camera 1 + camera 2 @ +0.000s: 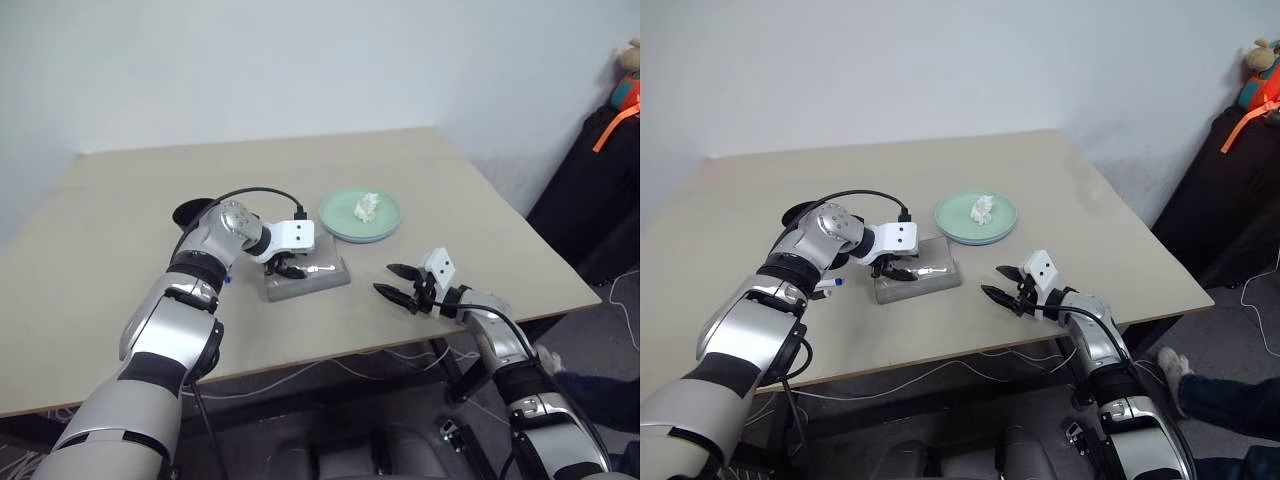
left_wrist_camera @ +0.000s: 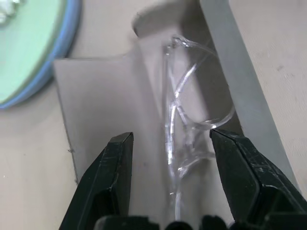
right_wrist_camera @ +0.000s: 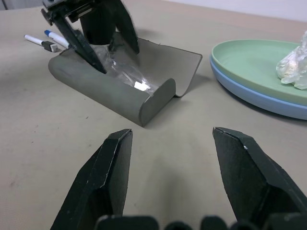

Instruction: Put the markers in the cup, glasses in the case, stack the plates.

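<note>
Resting in the open case (image 3: 120, 91) — clear glasses (image 2: 192, 110); left fingers (image 2: 110, 182) apart.

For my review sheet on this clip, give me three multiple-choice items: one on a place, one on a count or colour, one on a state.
1. Where do the glasses lie?
A. in the open case
B. on the plates
C. in the cup

2. Which plate is on top?
A. light blue
B. mint green
C. white

3. The left gripper's fingers are:
A. clamped on a marker
B. open above the glasses
C. shut on the cup

Key: 1 A, the clear frame rests in the grey tray. 2 B, the green plate covers the blue plate. 3 B, both fingers stand apart of the frame.
</note>
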Motion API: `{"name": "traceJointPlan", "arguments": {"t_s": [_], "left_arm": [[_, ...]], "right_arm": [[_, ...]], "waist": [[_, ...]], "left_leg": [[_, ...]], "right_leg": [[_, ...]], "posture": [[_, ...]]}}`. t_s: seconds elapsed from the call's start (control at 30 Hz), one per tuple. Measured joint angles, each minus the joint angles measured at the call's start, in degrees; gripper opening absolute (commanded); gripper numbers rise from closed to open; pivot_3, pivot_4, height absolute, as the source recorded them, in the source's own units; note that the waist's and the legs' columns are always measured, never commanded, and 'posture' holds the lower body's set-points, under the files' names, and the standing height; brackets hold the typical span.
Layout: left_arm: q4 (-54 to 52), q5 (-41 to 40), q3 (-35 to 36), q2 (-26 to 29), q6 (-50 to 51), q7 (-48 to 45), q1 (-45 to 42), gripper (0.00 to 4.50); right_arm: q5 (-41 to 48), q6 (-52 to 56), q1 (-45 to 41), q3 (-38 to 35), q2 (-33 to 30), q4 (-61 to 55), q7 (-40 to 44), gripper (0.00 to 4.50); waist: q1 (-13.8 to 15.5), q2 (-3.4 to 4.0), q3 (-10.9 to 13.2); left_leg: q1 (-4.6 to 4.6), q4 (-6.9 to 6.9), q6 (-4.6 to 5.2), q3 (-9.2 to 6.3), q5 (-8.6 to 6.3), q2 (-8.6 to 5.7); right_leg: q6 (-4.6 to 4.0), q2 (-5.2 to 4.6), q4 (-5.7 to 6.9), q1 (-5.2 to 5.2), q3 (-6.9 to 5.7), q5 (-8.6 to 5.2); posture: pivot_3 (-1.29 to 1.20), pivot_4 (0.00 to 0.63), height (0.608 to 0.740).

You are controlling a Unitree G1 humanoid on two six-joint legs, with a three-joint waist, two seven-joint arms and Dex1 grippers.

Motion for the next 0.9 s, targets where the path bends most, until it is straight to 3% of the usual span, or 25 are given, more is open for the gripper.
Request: {"name": "traceJointPlan", "arguments": {"t_s": [0.1,0.2,0.4,0.7,0.9], "left_arm": [[0.0,-0.2,1.2,-0.1,0.1,1.5,-1.3,2.67],[0.8,0.0,1.6,0.0,-0.2,5.8,-3.5,2.10],[4.4,1.9,1.4,0.3,-0.4,15.1,-5.0,0.04],[8.4,9.6,-4.3,0.2,-1.3,26.9,-3.5,0.02],[9.7,12.0,-6.0,-0.1,-2.1,29.6,-2.1,0.02]], "right_arm": [[0.0,0.0,0.0,0.3,0.0,0.0,0.0,2.91],[0.0,0.0,0.0,0.4,0.0,0.0,0.0,2.91],[0.0,0.0,0.0,0.6,0.1,0.0,0.0,2.91],[0.0,0.1,0.1,0.7,0.3,-0.2,0.0,2.91],[0.0,0.1,0.1,0.7,0.7,-0.5,-0.1,2.91]], "waist": [[0.0,0.00,0.0],[0.0,0.00,0.0],[0.0,0.00,0.0],[0.0,-0.01,0.0],[0.0,-0.02,0.0]], "left_leg": [[0.00,0.01,0.00,0.00,0.00,0.00],[0.00,0.01,0.00,0.00,0.00,0.00],[0.01,0.00,0.00,-0.01,0.00,0.00],[0.01,0.00,-0.01,0.01,-0.01,0.00],[0.01,0.00,-0.02,0.02,-0.01,0.00]], "right_leg": [[0.00,0.00,0.00,0.01,0.00,0.00],[0.01,0.00,0.00,0.01,0.00,0.00],[0.02,0.01,0.01,0.01,0.00,0.01],[0.02,0.01,0.01,0.00,0.00,0.01],[0.02,0.00,0.00,0.01,-0.01,0.01]], "posture": [[0.00,0.000,0.740],[0.00,0.000,0.740],[0.00,0.000,0.740],[0.00,0.000,0.740],[0.00,0.000,0.740]]}}
